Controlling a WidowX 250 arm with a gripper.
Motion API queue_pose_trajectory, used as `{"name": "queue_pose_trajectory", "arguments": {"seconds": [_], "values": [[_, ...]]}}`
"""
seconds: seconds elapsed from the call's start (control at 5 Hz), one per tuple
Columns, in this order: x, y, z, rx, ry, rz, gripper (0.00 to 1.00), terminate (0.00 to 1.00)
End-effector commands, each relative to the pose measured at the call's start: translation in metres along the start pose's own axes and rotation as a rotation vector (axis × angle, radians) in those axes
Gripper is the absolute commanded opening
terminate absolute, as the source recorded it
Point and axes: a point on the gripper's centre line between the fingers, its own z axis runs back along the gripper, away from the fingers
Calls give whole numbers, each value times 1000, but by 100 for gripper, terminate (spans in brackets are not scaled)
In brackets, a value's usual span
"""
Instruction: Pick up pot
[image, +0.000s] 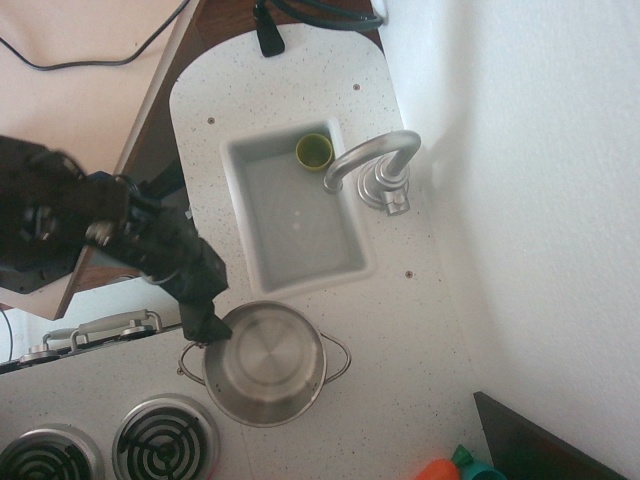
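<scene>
Black and blurred, the gripper (207, 327) hangs at the left rim of the pot (265, 363), by its left wire handle; whether its fingers are spread or pinched cannot be told. The pot sits upright on the speckled counter (400, 340), just below the sink (293, 213), with a yellow-green cup (314, 151) in the sink's far corner.

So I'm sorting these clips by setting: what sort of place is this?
Most likely a toy or mock kitchen counter. A small sink with a curved metal faucet is set into the speckled white top, coil burners sit at the lower left, and a steel pot stands between them, with the robot's hand at its rim.
</scene>
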Motion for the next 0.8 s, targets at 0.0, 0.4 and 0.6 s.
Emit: {"name": "queue_pose_trajectory", "arguments": {"seconds": [0.0, 0.4, 0.6], "values": [[15, -5, 6, 148, -77, -42, 100, 0], [8, 3, -5, 18, -175, 60, 100, 0], [-5, 11, -14, -35, -212, 92, 100, 0]]}}
